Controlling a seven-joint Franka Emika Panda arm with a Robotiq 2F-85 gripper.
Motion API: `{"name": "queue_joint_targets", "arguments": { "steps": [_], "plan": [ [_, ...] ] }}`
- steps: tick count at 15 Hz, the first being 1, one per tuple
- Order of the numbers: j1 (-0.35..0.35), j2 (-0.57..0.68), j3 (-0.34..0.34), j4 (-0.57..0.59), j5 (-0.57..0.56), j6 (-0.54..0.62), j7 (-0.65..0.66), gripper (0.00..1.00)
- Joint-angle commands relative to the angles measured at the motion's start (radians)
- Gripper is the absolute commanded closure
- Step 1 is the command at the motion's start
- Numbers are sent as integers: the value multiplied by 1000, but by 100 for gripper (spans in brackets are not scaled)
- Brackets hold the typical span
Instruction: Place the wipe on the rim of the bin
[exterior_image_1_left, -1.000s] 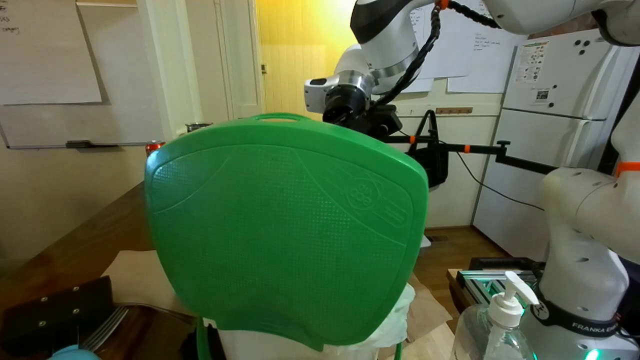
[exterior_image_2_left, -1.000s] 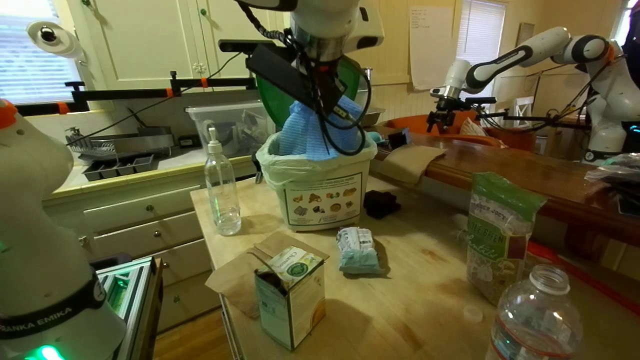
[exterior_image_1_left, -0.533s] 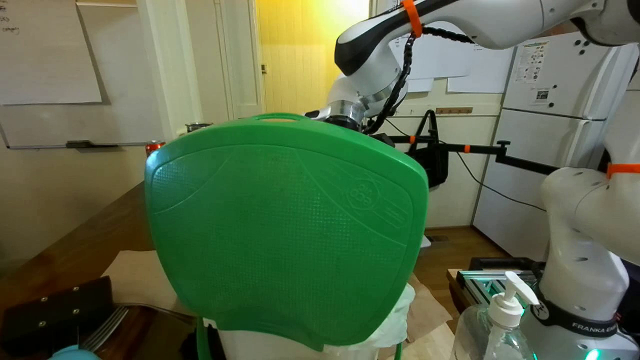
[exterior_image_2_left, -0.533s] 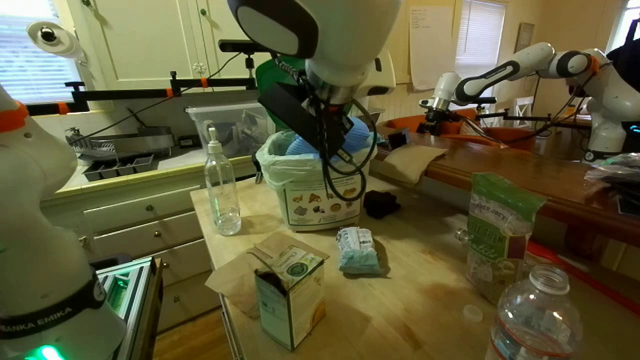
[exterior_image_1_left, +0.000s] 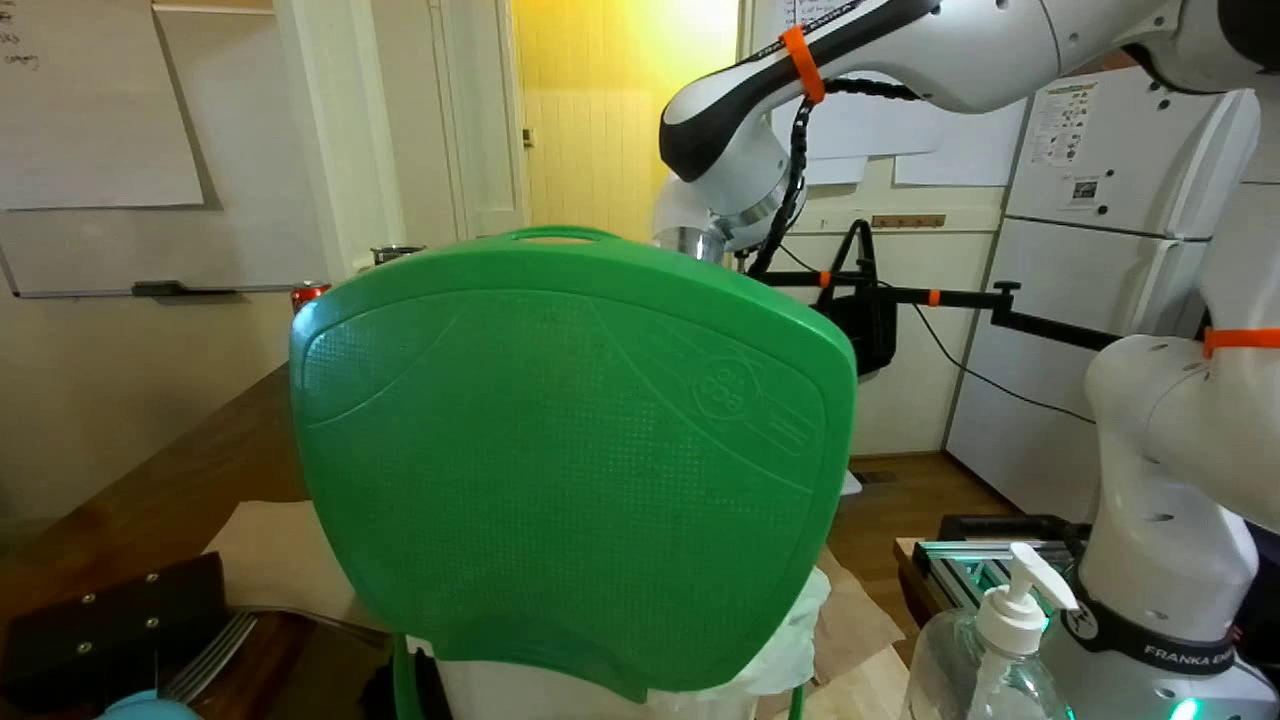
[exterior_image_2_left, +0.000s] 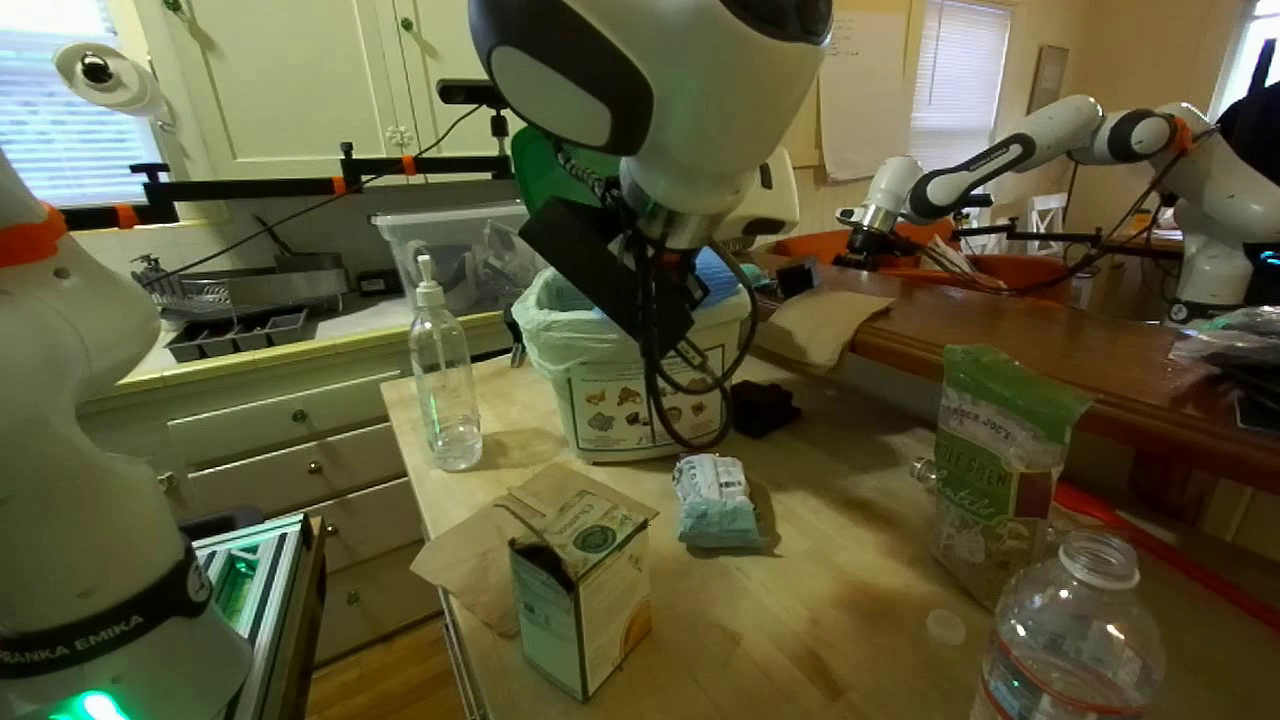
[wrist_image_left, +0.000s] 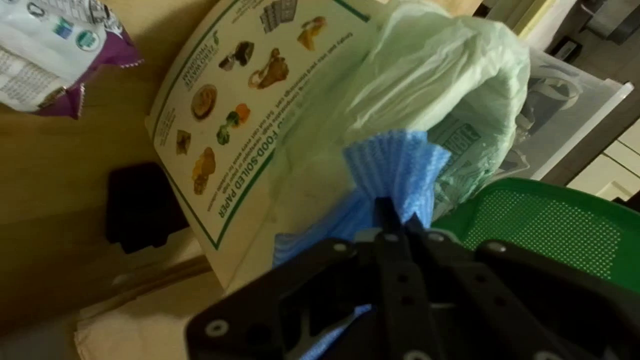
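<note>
Checking wrist view 1st: gripper (wrist_image_left: 400, 217) jaws are clamped on wipe (wrist_image_left: 395, 162), its end fanned at rim (wrist_image_left: 450, 97) of bin (wrist_image_left: 235, 125); contact unclear. I'd ease down till it drapes both sides, then part jaws slowly & lift straight w/o dragging liner (wrist_image_left: 390, 90). In an exterior view, wipe shows just above rim, partly hidden; cable (exterior_image_2_left: 652, 385) loops in front of bin, poss. snag. In an exterior view, upright lid (exterior_image_1_left: 575, 450) hides gripper & wipe; room looks best upward, away from lid.
</note>
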Motion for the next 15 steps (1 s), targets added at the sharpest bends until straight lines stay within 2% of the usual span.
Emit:
{"name": "queue_joint_targets", "arguments": {
  "steps": [1,5,15],
  "plan": [
    [-31,-11,12,-5,-66,9,38,100],
    [-42,-23,15,-20,-72,63,105,100],
    [-29,-46,55,-65,-70,189,375,100]
  ]
}}
